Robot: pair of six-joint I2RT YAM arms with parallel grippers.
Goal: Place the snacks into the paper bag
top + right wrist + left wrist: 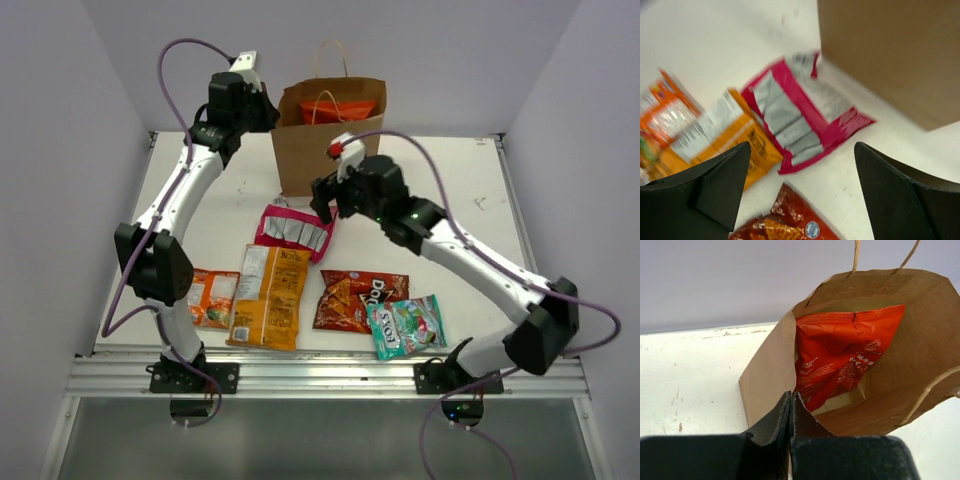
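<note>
The brown paper bag (pixel 325 150) stands upright at the back of the table with a red packet (pixel 342 108) inside; the left wrist view shows the bag (pixel 920 355) and the red packet (pixel 840 355). My left gripper (pixel 268 110) is shut on the bag's left rim (pixel 791 399). My right gripper (pixel 325 205) is open and empty, hovering over the pink-silver packet (pixel 292 230), which lies flat before the bag (pixel 800 112). In the right wrist view the gripper (pixel 802 150) stands wide open.
Near the front edge lie the small orange packet (pixel 213 298), the tall yellow-orange packet (pixel 270 297), the dark red Doritos packet (pixel 358 298) and the teal-green packet (pixel 405 326). Purple walls close in the table on three sides.
</note>
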